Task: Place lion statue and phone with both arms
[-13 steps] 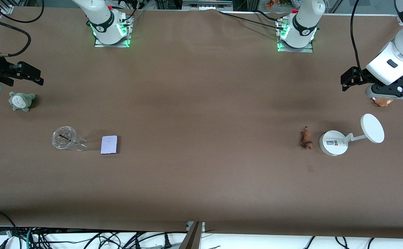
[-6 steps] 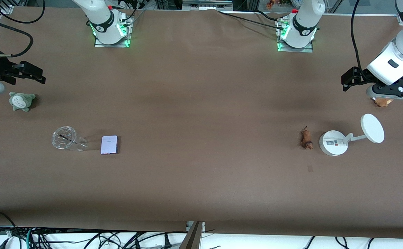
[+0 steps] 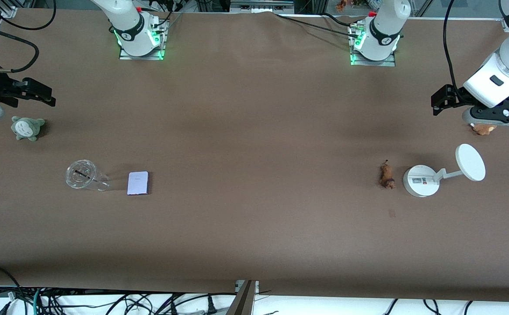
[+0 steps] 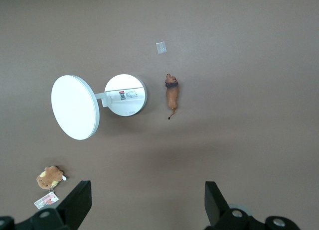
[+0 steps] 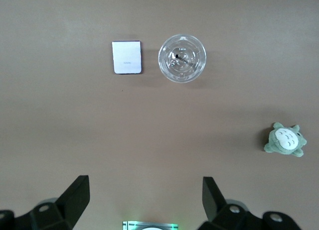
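The lion statue (image 3: 386, 175) lies on the table beside a white stand, toward the left arm's end; it also shows in the left wrist view (image 4: 172, 94). The pale-lavender phone (image 3: 138, 183) lies flat beside a clear cup, toward the right arm's end, and shows in the right wrist view (image 5: 126, 57). My left gripper (image 3: 439, 101) is open and empty, high in the air near a brown plush; its fingers frame bare table (image 4: 148, 205). My right gripper (image 3: 44, 95) is open and empty, high over the table's end near a green plush (image 5: 144, 202).
The white round-based stand (image 3: 421, 180) with a disc (image 3: 470, 162) stands beside the lion. A brown plush with a tag (image 3: 483, 128) lies under the left hand. A clear cup (image 3: 81, 175) lies beside the phone. A grey-green plush (image 3: 27, 127) lies under the right hand.
Both hands have shifted only slightly in the air. Nothing on the table has moved.
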Robot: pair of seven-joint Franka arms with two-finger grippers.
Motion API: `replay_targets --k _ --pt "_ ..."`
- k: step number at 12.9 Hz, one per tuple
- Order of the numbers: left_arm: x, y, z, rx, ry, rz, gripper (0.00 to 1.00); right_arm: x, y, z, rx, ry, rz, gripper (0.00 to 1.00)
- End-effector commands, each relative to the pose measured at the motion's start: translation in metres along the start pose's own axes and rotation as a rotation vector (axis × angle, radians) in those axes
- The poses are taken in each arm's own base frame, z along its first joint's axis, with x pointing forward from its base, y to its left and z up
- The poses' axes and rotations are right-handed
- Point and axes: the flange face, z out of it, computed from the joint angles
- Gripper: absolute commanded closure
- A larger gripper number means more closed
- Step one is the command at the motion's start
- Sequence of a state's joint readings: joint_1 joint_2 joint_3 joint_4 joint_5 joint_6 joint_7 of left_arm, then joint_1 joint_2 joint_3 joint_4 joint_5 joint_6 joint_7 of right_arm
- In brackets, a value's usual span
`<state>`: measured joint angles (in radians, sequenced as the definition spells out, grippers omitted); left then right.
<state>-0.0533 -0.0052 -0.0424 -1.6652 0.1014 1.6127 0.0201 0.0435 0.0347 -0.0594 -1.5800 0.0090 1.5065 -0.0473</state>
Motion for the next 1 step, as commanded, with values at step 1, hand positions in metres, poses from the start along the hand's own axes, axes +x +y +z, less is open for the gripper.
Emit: replay_targets --k 1 --pt "-0.0026 -0.0001 -0.0058 -0.008 0.001 -0.002 0.00 0.0023 0.0013 -0.0057 -0.008 -0.003 0.004 0.00"
